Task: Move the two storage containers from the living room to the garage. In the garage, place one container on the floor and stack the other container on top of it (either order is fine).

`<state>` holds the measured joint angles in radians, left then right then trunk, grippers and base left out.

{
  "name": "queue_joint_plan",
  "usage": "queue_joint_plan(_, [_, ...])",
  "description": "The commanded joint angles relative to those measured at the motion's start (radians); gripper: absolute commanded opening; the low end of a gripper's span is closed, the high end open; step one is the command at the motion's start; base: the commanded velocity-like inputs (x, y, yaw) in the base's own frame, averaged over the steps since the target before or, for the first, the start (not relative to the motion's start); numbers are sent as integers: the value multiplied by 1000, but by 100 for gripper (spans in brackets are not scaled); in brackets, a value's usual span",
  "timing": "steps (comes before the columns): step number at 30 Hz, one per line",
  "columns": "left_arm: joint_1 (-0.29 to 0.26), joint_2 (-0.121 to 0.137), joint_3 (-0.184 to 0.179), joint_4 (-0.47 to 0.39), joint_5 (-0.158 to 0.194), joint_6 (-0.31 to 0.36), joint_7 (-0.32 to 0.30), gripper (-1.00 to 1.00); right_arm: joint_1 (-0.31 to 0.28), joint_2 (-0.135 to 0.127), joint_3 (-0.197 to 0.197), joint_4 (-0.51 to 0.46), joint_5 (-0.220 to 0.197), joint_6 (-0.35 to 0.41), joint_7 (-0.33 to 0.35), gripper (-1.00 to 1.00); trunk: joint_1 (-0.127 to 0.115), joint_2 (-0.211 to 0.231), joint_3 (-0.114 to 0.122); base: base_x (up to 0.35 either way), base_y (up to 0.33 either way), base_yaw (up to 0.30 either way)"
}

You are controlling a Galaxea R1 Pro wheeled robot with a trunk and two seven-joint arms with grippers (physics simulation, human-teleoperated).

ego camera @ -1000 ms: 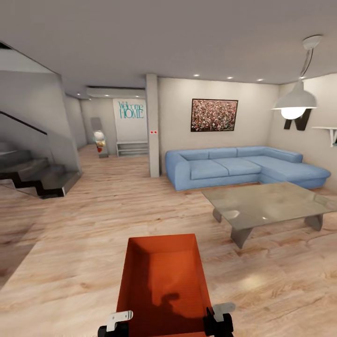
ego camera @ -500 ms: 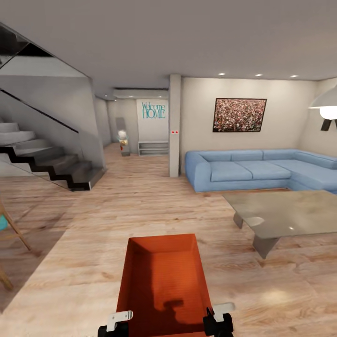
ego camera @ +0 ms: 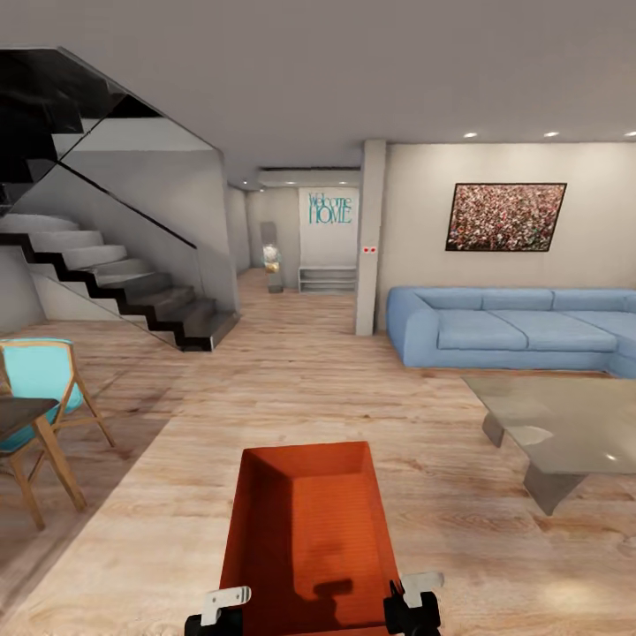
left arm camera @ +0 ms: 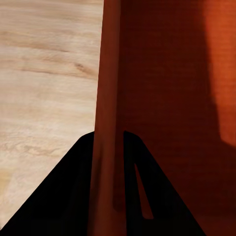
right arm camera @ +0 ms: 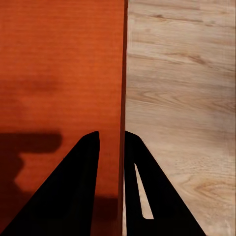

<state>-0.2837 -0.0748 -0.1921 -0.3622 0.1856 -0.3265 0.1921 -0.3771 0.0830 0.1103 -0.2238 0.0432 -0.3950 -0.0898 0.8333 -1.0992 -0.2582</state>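
Living room plank floor [ego camera: 265, 389] beneath both end effectors clamping container [ego camera: 309, 521].

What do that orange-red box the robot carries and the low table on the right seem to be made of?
The orange-red open-top box looks like thin matte plastic or card: faint ribbing, no shine. The low grey table seems glass-topped or polished, since it shows bright reflections. Neither is certain in a render.

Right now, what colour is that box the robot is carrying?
Orange-red, plain, no pattern. The storage container shows best in the head view.
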Motion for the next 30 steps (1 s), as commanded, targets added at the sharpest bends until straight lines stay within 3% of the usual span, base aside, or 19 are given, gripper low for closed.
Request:
queue_joint_plan(1, [-2, 0, -4, -3, -10, -2, 10, -100, 0, 0, -6, 3, -5, -3, -12, -100, 0, -1, -1, 0, 0, 143])
queue_joint_plan(26, [-2, 0, -4, -3, -9, -2, 10, -100, 0, 0, -6, 3, -5, -3, -7, -100, 0, -1, 17, 0, 0, -18])
queue_joint_plan(30, [-2, 0, -3, -3, -9, -1, 9, -100, 0, 0, -6, 3, -5, -3, -7, -100, -15, 27, 30, 0, 0, -7])
